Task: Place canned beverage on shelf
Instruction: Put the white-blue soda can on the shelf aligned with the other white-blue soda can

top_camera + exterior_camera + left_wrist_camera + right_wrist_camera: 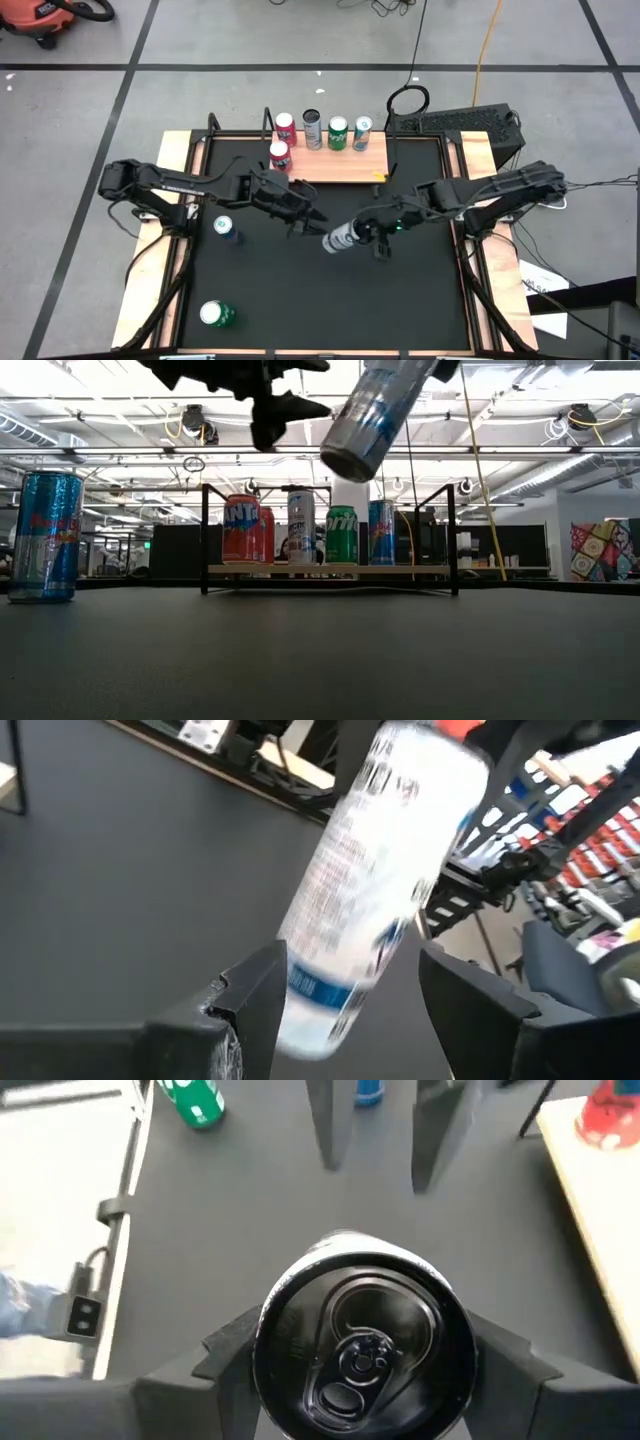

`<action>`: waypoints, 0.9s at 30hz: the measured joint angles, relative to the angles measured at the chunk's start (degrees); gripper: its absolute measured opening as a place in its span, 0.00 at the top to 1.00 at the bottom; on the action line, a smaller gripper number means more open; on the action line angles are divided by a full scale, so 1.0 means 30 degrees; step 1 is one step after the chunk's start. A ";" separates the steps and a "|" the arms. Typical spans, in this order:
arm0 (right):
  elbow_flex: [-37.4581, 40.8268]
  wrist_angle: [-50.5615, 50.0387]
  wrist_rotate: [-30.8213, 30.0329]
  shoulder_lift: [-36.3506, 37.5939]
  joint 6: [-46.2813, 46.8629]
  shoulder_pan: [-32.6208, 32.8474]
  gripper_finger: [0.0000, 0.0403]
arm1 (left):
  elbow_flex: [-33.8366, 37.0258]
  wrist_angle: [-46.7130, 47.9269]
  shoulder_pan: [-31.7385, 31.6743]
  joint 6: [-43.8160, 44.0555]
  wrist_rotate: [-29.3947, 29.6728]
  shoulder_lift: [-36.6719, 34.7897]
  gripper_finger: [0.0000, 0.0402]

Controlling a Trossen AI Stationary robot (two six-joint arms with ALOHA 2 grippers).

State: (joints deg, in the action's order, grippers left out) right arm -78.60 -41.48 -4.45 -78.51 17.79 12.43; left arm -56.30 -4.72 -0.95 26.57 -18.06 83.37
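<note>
My right gripper [366,232] is shut on a silver-and-blue can [340,239], held above the middle of the black tabletop. My left gripper [308,217] is open just to the left of the can's base end; the can shows between its spread fingers in the left wrist view [380,870], and I see no touch. The wooden shelf [345,166] stands at the table's far edge. It carries two red cans [285,127], a silver one [312,128], a green one [338,132] and a blue one [362,132], all upright. My right gripper pinches the can's side wall near its lid end [262,1342] between its two fingers [225,1355], one on each side. The fingers come from the table's right, slanting down, roughly along the can. The can is lifted clear and tilted, with its base [350,460] pointing down and left.
A blue can [224,229] stands upright on the tabletop's left side; it also shows in the low view [45,535]. A green can [215,314] stands near the front left corner. The shelf's black rod brackets [204,540] rise at its ends.
</note>
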 joint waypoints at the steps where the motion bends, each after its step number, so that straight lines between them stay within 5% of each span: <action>1: -0.0298 -0.0033 0.0180 -0.0336 -0.0428 -0.0178 0.41 | -0.0003 -0.0311 -0.0056 0.0014 -0.0284 0.0154 0.43; 14: -0.3410 0.0448 0.2171 -0.3056 -0.4085 -0.1695 0.41 | -0.0005 -0.0848 -0.0052 -0.0758 -0.1033 0.0450 0.07; 21: -0.3925 0.1242 0.2597 -0.3093 -0.5021 -0.2305 0.41 | -0.0010 -0.0817 -0.0052 -0.1162 -0.1473 0.1042 0.11; 27: -0.3929 0.0601 0.3060 -0.3049 -0.5036 -0.2558 0.41 | 0.0016 -0.0838 -0.0084 -0.2474 -0.0651 0.1015 0.28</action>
State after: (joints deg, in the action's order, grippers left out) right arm -90.39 -39.68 4.73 -87.66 2.68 4.75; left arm -56.25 -7.23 -1.20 19.15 -20.01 86.41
